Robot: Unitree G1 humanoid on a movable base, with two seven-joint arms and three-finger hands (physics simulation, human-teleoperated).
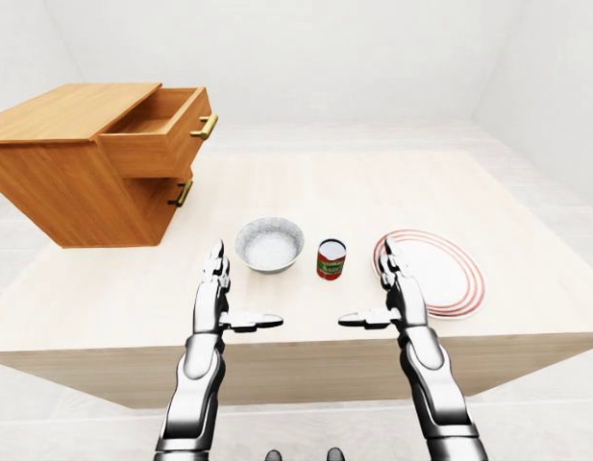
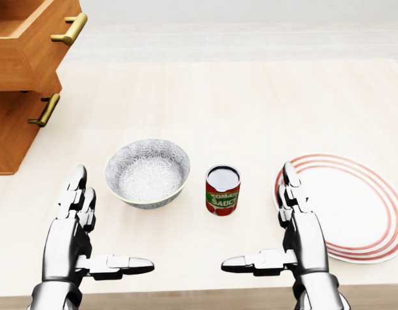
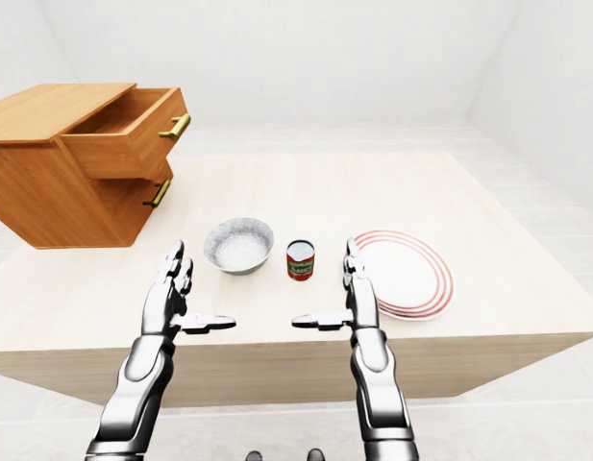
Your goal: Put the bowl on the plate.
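Note:
A grey patterned bowl (image 2: pixel 148 172) sits upright and empty on the light wooden table (image 2: pixel 250 97). To its right, past a tomato sauce can, lies a white plate with red rings (image 2: pixel 353 200). My left hand (image 2: pixel 95 239) hovers open just below and left of the bowl, fingers straight, thumb pointing right. The right hand (image 2: pixel 276 232) is open too, its fingers (image 2: pixel 290 187) at the plate's left rim and its thumb pointing left. Neither hand holds anything.
A red tomato sauce can (image 2: pixel 222 189) stands between bowl and plate. A wooden drawer cabinet (image 1: pixel 85 163) occupies the table's upper left, its top drawer (image 1: pixel 161 130) pulled open with brass handles sticking out. The table's near edge (image 1: pixel 306 346) runs under my wrists.

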